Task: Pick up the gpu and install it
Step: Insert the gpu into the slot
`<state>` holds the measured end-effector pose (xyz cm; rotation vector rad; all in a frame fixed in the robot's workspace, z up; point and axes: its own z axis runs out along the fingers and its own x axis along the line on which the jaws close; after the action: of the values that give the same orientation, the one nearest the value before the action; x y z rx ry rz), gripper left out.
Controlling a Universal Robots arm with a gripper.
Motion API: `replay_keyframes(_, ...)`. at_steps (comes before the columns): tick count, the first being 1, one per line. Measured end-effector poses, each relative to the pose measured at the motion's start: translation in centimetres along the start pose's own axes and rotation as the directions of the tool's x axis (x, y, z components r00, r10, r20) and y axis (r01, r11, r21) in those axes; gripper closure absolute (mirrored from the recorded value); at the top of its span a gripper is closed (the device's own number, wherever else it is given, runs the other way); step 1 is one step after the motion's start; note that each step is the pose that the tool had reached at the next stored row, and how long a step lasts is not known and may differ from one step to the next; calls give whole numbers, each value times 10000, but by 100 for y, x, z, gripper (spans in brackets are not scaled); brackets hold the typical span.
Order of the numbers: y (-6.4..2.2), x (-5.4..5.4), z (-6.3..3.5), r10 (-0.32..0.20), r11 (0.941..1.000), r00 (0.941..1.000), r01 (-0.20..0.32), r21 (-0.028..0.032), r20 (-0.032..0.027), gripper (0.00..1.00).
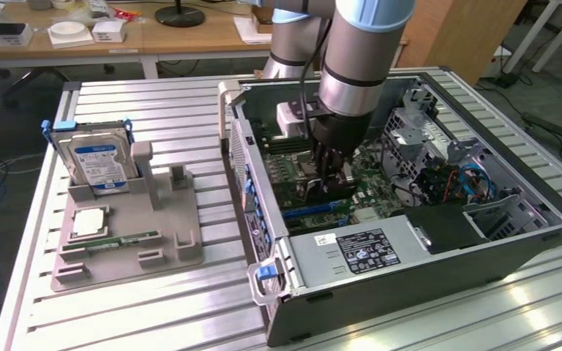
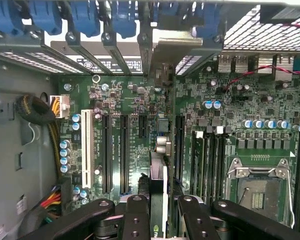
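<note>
My gripper [image 1: 328, 181] reaches down into the open computer case [image 1: 515, 245], over the green motherboard [image 1: 374, 191]. In the wrist view the gripper [image 2: 162, 220] is shut on the gpu [image 2: 158, 187], which I see edge-on as a thin dark card between the black fingers [image 2: 135, 217]. The card stands upright above the motherboard's long black expansion slots [image 2: 125, 150]. It lines up with the pale metal bracket area [image 2: 165, 52] at the case's rear openings. I cannot tell whether its lower edge touches a slot.
A grey fixture [image 1: 125, 241] on the exterior view's left holds a silver hard drive [image 1: 97, 162] with a blue label, a green memory stick [image 1: 125, 239] and a square chip [image 1: 90, 220]. Inside the case are the power supply [image 1: 359, 250], the CPU socket [image 2: 260, 192] and blue slot latches [image 2: 85, 17].
</note>
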<state>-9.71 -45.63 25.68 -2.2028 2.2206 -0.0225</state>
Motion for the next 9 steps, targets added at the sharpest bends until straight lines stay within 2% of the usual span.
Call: replay_keyframes(9,23,0,26,-6,10000,10000,6,1,0,73)
